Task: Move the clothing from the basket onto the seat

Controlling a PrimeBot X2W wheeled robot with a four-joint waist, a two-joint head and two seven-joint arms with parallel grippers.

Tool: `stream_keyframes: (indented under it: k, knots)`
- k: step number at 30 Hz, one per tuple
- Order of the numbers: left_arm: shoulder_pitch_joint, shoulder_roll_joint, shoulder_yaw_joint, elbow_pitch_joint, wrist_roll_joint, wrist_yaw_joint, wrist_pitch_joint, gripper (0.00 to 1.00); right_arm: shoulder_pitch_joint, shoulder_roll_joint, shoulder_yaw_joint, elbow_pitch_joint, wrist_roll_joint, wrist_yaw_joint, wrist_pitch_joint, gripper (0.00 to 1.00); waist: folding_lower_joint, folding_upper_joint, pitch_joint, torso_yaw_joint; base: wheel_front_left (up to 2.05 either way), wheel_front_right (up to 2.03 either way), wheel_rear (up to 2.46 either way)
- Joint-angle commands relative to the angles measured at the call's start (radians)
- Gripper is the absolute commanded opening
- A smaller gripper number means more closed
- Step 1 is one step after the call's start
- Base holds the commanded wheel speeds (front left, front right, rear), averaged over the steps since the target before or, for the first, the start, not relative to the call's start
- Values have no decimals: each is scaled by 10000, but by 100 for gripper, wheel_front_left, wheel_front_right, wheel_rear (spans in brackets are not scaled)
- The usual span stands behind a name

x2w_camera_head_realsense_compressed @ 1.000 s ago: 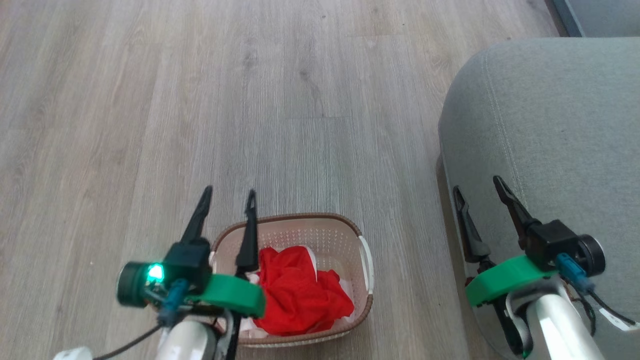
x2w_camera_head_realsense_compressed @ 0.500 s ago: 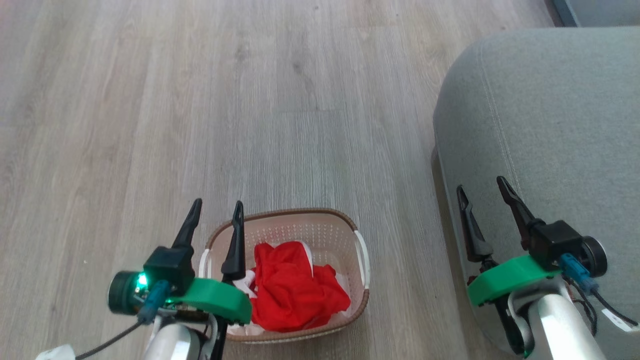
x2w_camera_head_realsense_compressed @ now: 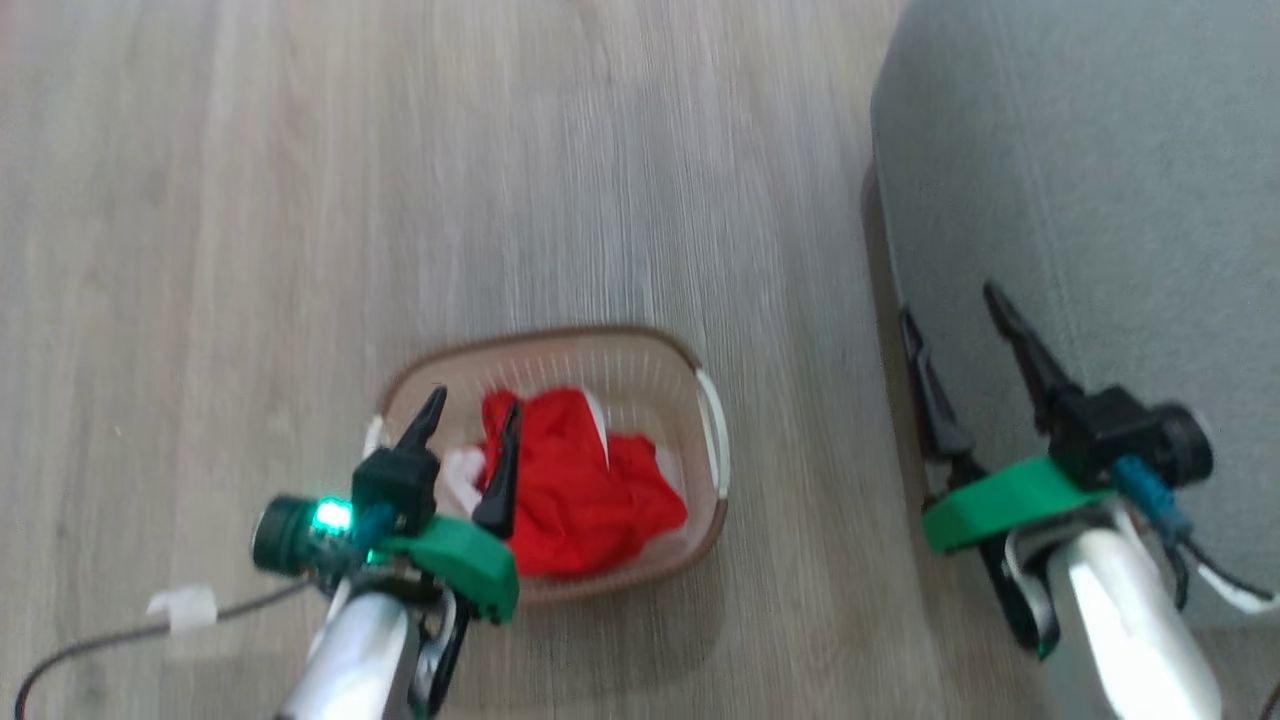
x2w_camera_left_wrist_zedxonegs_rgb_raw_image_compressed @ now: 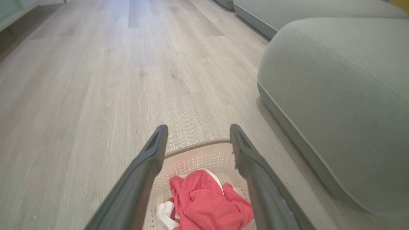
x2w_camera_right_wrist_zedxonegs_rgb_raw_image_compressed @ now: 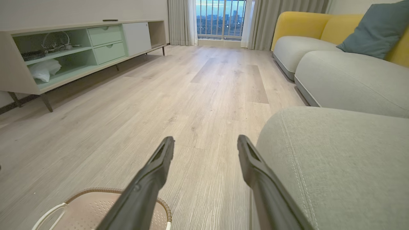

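Note:
The cream basket [x2w_camera_head_realsense_compressed: 690, 370] with a brown rim stands on the wooden floor; in the wrist views I also see the basket [x2w_camera_left_wrist_zedxonegs_rgb_raw_image_compressed: 198, 156] and the basket [x2w_camera_right_wrist_zedxonegs_rgb_raw_image_compressed: 96, 204]. Red and white clothing [x2w_camera_head_realsense_compressed: 575, 490] lies bunched inside it, and the left wrist view shows the clothing [x2w_camera_left_wrist_zedxonegs_rgb_raw_image_compressed: 207, 204] between my fingers. My left gripper [x2w_camera_head_realsense_compressed: 473, 410] hangs open over the basket's left part, holding nothing. The grey-green seat [x2w_camera_head_realsense_compressed: 1080, 180] lies on the right, as does the seat [x2w_camera_left_wrist_zedxonegs_rgb_raw_image_compressed: 335, 86]. My right gripper [x2w_camera_head_realsense_compressed: 950, 303] stands open at the seat's left edge, empty.
Pale wood flooring [x2w_camera_head_realsense_compressed: 350, 180] stretches left and ahead of the basket. In the right wrist view a low green and white sideboard [x2w_camera_right_wrist_zedxonegs_rgb_raw_image_compressed: 80, 48] lines the left wall, and a yellow-backed sofa [x2w_camera_right_wrist_zedxonegs_rgb_raw_image_compressed: 306, 32] with a blue cushion [x2w_camera_right_wrist_zedxonegs_rgb_raw_image_compressed: 374, 28] stands beyond the seat.
The head camera has tilted, shifting the whole picture. Against the basket, my left gripper has come in from its left rim to over its inside. The right gripper has moved slightly lower.

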Motion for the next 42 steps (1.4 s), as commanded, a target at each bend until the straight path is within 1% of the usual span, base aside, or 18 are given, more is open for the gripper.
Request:
stream_keyframes:
  k: [1,2,3,5,8,13,16,18,21,27,30,32,36,42]
  knots:
    - [-687,-4,184,167,184,-127,-126,100,-495,67,278,-515,-106,-2,-93,100,-1,0,1400,-212,0,0,0]
    - [-969,-4,154,436,252,-230,-126,100,-634,67,270,-683,-125,-2,-93,100,-1,0,1800,-242,0,0,0]
    - [-969,-4,154,436,252,-230,-126,100,-634,67,270,-683,-125,-2,-93,100,-1,0,1800,-242,0,0,0]
    - [-1481,-4,84,1097,442,-458,-126,100,-846,67,321,-948,-122,-2,-93,100,-1,0,2388,-331,0,0,0]
    - [-2208,77,-24,1915,855,-621,-126,100,-1158,67,539,-1338,-176,-2,-93,100,-1,0,3186,-531,0,0,0]
    - [-3400,317,-235,3115,1336,-796,-126,100,-1552,67,653,-2019,-40,-2,-93,100,-1,0,4493,-859,0,0,0]
    - [-4007,517,-500,3772,1683,-766,-126,100,-1697,67,773,-2299,-50,-2,-93,100,-1,0,5124,-1099,0,0,0]
    - [-4357,532,-523,4311,1676,-738,-126,100,-1815,68,764,-2466,12,-2,-93,100,-1,0,5455,-1239,0,0,0]
    - [-4883,563,-672,5203,1722,-871,-126,100,-1918,68,807,-2664,118,-2,-93,100,-1,0,5872,-1438,0,0,0]
    - [-5931,695,-1028,7233,1945,-1057,-126,100,-2025,68,1264,-2816,147,-2,-93,100,-1,0,6496,-1808,0,0,0]
    - [-6582,888,-1348,8281,2315,-858,-2,100,-2088,68,1444,-2896,130,-2,-93,100,-1,0,6785,-1973,0,0,0]
    - [-6937,1001,-1426,8696,2412,-688,259,100,-2097,68,1523,-2971,221,-2,-93,100,-1,0,6978,-2087,0,0,0]
    - [-7390,1216,-1570,9032,2551,-418,850,100,-2122,68,1691,-3049,378,-2,-93,100,-1,0,7268,-2287,0,0,0]
    - [-7629,1483,-1767,9190,2658,-248,1832,100,-2108,68,1818,-3056,530,-2,-93,100,-1,0,7419,-2445,0,0,0]
